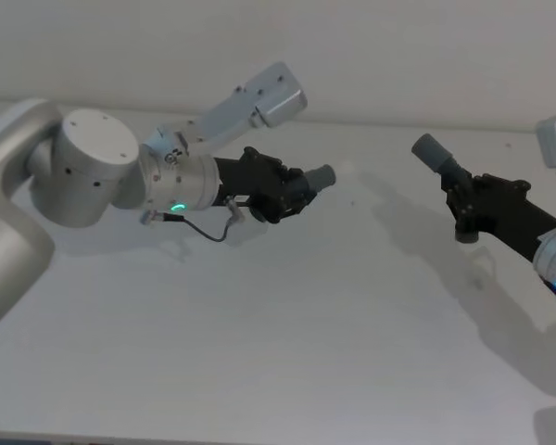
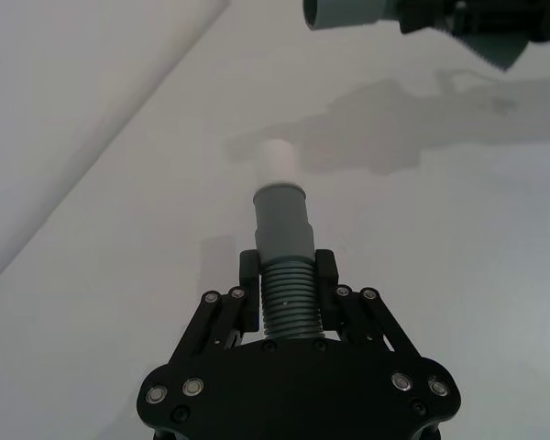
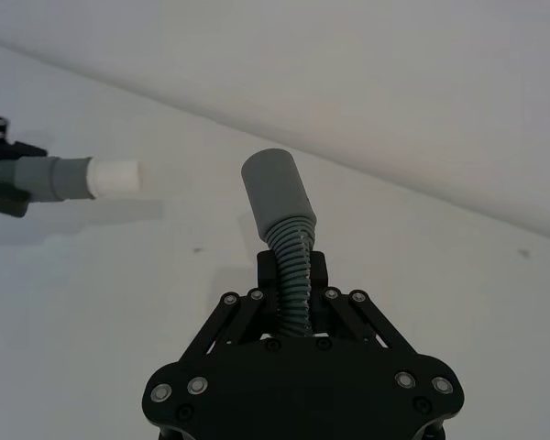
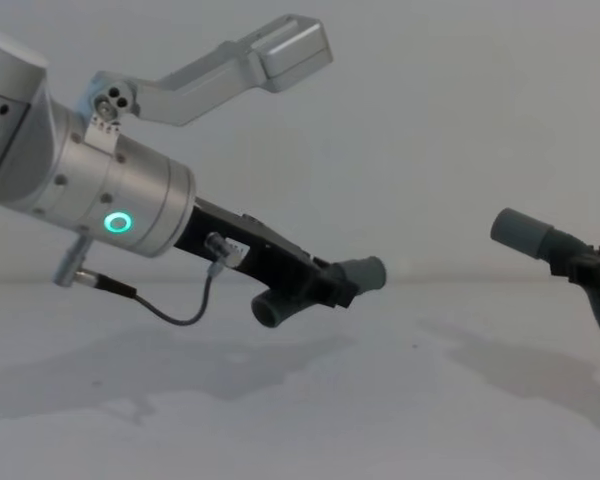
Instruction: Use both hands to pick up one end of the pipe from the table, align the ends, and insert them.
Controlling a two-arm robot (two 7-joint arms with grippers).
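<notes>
grey ribbed pipe piece [image 2: 286, 302] sits pinched in the jaws of the left gripper [image 2: 287, 270], with its collar [image 2: 282, 220] and white tube tip [image 2: 277, 158] sticking out in front, held in the air above the white counter [image 1: 287, 334]. over the counter's right side, the right gripper [image 3: 291, 270] has its jaws pressed on the ribbed neck of the other pipe piece [image 3: 291, 247], whose dark grey socket mouth [image 3: 273, 183] tilts up and to the left. the two ends roughly face each other across a clear gap, not touching.
</notes>
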